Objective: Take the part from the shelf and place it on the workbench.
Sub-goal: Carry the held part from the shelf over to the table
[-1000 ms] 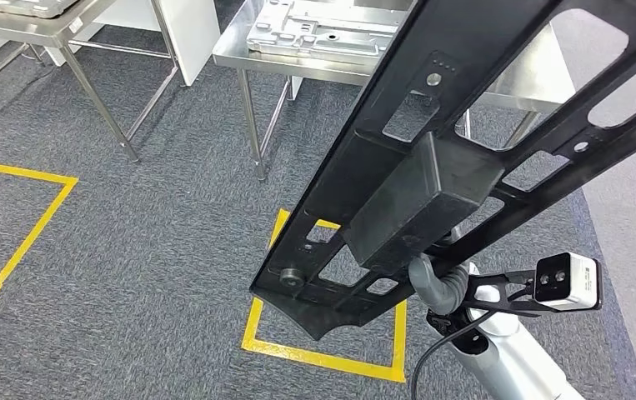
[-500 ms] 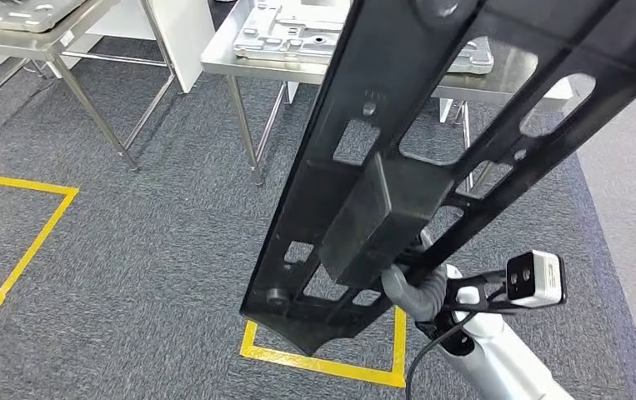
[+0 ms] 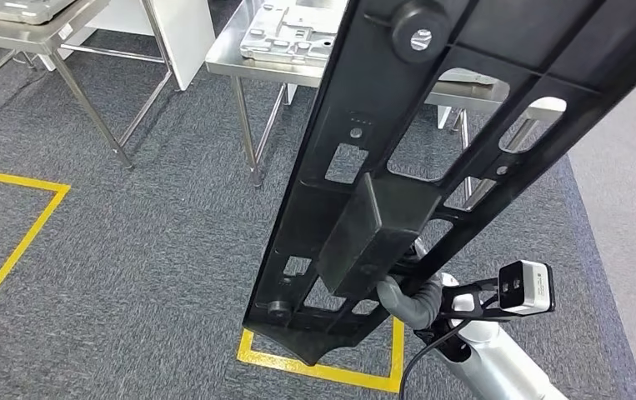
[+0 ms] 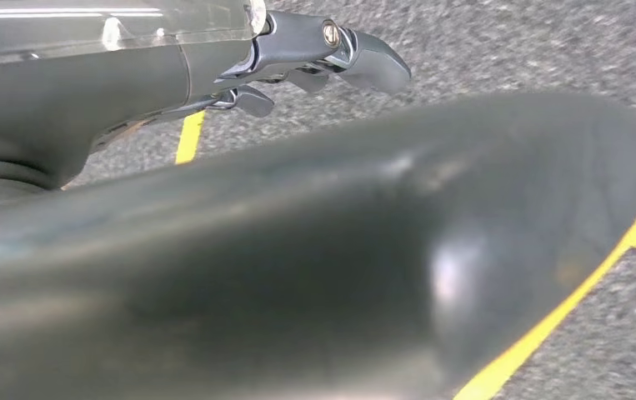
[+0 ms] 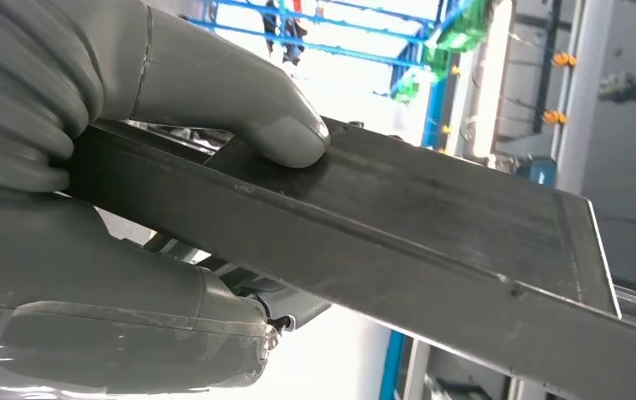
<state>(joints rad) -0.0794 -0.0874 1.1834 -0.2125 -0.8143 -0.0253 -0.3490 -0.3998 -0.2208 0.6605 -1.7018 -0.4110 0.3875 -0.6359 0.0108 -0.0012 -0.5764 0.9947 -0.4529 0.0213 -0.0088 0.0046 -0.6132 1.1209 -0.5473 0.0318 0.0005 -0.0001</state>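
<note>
The floor (image 3: 147, 242) is grey carpet with yellow tape squares (image 3: 323, 367) stuck on it. A long black part (image 3: 431, 158) with many holes is up in the air, tilted, over the carpet. It crosses in front of a shiny metal table (image 3: 247, 62) that has flat silver pieces (image 3: 285, 33) on top. The right robot hand (image 3: 410, 300) holds the part near its low end, thumb (image 5: 239, 108) pressed on one side and fingers on the other. The left robot hand (image 4: 314, 50) hangs over the carpet, its fingers bent with nothing in them.
</note>
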